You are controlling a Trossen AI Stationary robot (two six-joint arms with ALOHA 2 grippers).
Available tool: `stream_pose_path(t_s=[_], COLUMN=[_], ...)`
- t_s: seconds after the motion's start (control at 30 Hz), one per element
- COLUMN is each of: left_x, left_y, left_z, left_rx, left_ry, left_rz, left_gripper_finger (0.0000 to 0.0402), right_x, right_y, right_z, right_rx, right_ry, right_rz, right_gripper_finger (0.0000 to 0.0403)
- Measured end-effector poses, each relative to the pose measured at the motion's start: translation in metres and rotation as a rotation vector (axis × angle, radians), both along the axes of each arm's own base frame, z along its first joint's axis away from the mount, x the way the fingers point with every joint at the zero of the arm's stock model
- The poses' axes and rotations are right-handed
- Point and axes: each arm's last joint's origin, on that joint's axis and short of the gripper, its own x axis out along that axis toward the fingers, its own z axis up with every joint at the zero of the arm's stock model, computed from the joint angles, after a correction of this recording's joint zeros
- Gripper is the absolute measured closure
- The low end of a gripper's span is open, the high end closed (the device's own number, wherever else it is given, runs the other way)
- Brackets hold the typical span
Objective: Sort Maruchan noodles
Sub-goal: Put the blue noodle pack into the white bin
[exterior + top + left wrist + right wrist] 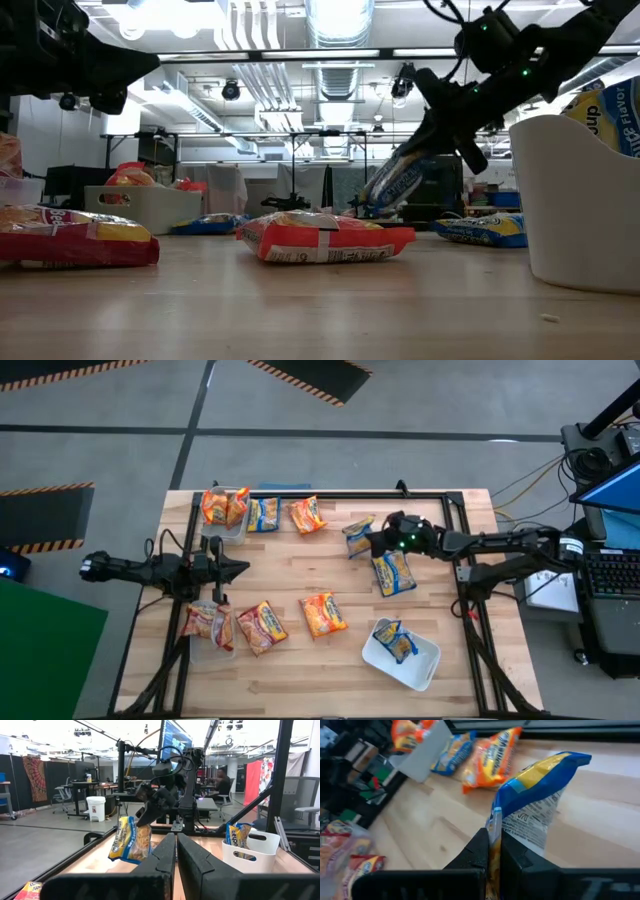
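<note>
My right gripper [378, 541] hangs over the table's far middle, shut on a blue Maruchan noodles packet [358, 537], which also shows in the left wrist view [129, 840] and the low view [398, 182]. Another blue packet [393, 572] lies flat on the table beside it. Orange packets [307, 515] [323, 614], a blue-and-yellow one [263, 515] and a red one [262, 627] lie loose on the wood. My left gripper [240, 568] waits shut at the table's left, holding nothing. My right gripper pinches the blue packet's crimped end edge [494, 822] between its two fingers. The fingers come slanting down from the table's right side. The packet hangs tilted below the fingers [146, 814], lifted clear of the table.
A white tub [425, 665] at the near right holds a blue packet [395, 640]. A clear tub [232, 528] at the far left holds orange packets [222, 505]. Another tub [215, 652] at the near left holds red packets [205, 622]. A black frame [330, 497] borders the table.
</note>
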Motion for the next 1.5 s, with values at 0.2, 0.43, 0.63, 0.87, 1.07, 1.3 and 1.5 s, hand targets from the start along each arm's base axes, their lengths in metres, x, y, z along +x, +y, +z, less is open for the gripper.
stream_pose_path(t_s=[0.2, 0.43, 0.63, 0.87, 1.07, 1.3, 1.5], left_x=[0.000, 0.000, 0.000, 0.000, 0.000, 0.000, 0.000], left_y=[0.000, 0.000, 0.000, 0.000, 0.000, 0.000, 0.000], left_z=[0.000, 0.000, 0.001, 0.001, 0.001, 0.001, 0.001], left_rx=[0.003, 0.003, 0.003, 0.001, 0.002, 0.002, 0.002], left_ry=[-0.002, -0.004, -0.005, -0.010, -0.009, -0.009, -0.009], left_rz=[0.001, 0.001, 0.001, 0.001, 0.001, 0.001, 0.001], left_gripper_finger=[0.0402, 0.0402, 0.0402, 0.0402, 0.0402, 0.0402, 0.0402], right_x=[0.006, 0.012, 0.019, 0.023, 0.019, 0.005, 0.001], right_y=[0.014, 0.025, 0.024, 0.020, 0.014, 0.011, 0.013], right_z=[0.003, -0.004, -0.028, -0.047, -0.045, -0.025, -0.004], right_rx=[-0.029, -0.052, -0.003, 0.044, 0.056, 0.086, 0.113], right_ry=[-0.022, 0.017, 0.103, 0.156, 0.160, 0.140, 0.208], right_rz=[0.006, 0.010, -0.047, -0.118, -0.146, -0.181, -0.159], right_gripper_finger=[0.0390, 0.0390, 0.0390, 0.0338, 0.0269, 0.0216, 0.0203])
